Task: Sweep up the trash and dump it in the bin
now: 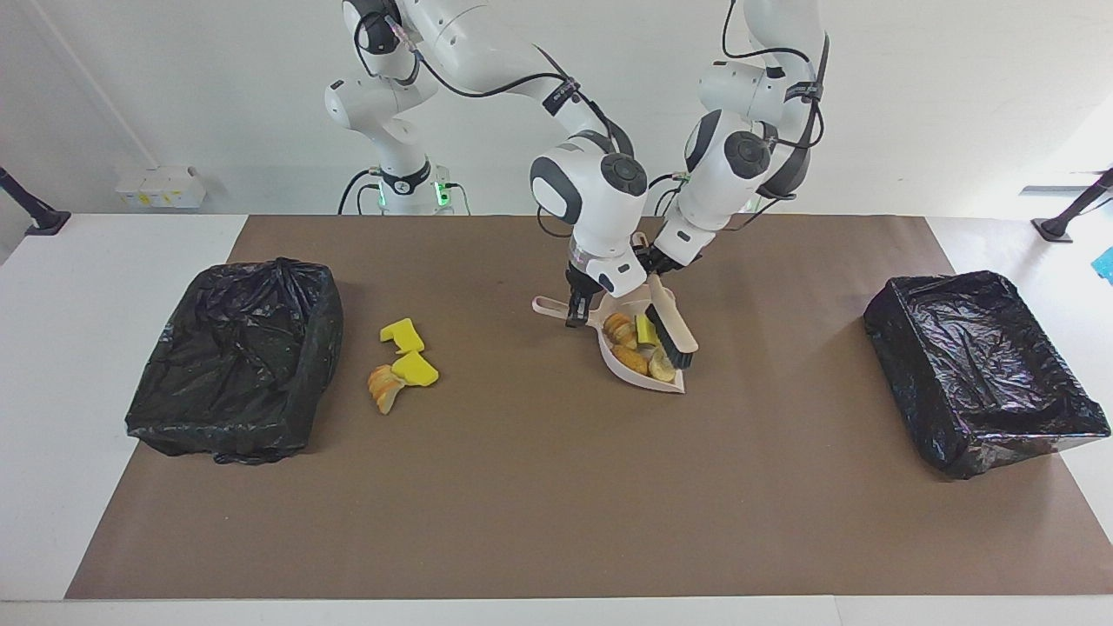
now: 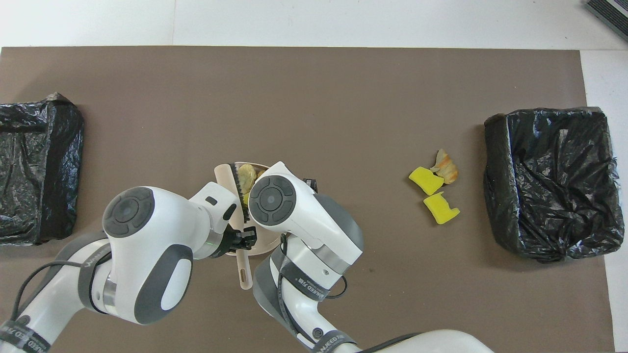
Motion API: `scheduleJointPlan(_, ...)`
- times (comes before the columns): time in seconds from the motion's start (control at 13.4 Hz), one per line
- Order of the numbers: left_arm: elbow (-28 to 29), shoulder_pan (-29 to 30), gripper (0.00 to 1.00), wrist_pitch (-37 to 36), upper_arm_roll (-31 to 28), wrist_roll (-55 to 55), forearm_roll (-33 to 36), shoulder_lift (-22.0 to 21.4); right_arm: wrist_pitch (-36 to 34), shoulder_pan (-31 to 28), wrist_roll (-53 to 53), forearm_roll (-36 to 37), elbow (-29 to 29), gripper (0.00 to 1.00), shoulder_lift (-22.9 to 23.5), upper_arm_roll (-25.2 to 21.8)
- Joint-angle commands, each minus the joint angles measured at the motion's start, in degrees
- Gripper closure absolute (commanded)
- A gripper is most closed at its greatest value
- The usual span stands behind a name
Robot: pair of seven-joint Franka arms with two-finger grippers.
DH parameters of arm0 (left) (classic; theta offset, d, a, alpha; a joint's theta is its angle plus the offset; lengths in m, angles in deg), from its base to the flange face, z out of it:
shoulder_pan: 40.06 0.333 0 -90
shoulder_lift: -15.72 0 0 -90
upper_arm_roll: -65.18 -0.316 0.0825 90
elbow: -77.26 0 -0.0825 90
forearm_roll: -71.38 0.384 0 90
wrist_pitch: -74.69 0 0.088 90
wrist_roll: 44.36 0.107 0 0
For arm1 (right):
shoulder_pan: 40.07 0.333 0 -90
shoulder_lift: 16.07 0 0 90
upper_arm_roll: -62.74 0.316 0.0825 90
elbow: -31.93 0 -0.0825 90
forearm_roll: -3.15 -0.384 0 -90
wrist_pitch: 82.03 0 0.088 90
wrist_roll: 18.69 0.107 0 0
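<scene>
My right gripper (image 1: 574,315) is shut on the handle of the beige dustpan (image 1: 611,358), which lies flat mid-table. Several pieces of trash sit in the pan: tan bread lumps (image 1: 619,326), a yellow sponge chunk (image 1: 645,329) and a yellow-green piece (image 1: 663,367). My left gripper (image 1: 650,261) is shut on the handle of the brush (image 1: 671,326), whose bristles rest against the trash at the pan's mouth. In the overhead view the arms cover most of the pan; the brush and a few scraps show.
Two yellow sponge chunks (image 1: 402,335) (image 1: 416,369) and a bread lump (image 1: 383,387) lie loose on the brown mat beside the black-bagged bin (image 1: 235,361) at the right arm's end. A second black-bagged bin (image 1: 983,369) stands at the left arm's end.
</scene>
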Motion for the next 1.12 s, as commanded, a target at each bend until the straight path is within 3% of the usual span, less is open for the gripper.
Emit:
scheduleJointPlan(0.0, -3.83, 2.78, 1.0, -4.59, 0.21, 0.13, 2.2, -1.51, 1.54, -0.4, 0.93, 0.8, -0.64, 1.0, -0.04, 0.48)
scheduleJointPlan(0.45, -4.27, 4.19, 1.0, -6.09, 0.12, 0.04, 4.14, -1.78, 1.36, -0.31, 1.01, 0.8, -0.82, 1.0, -0.22, 0.48)
scheduleJointPlan(1.05, -8.4, 13.14, 1.0, -14.61, 0.21, 9.07, 12.66, -0.72, 0.57, -0.22, 1.19, 0.8, -0.82, 1.0, -0.31, 0.48)
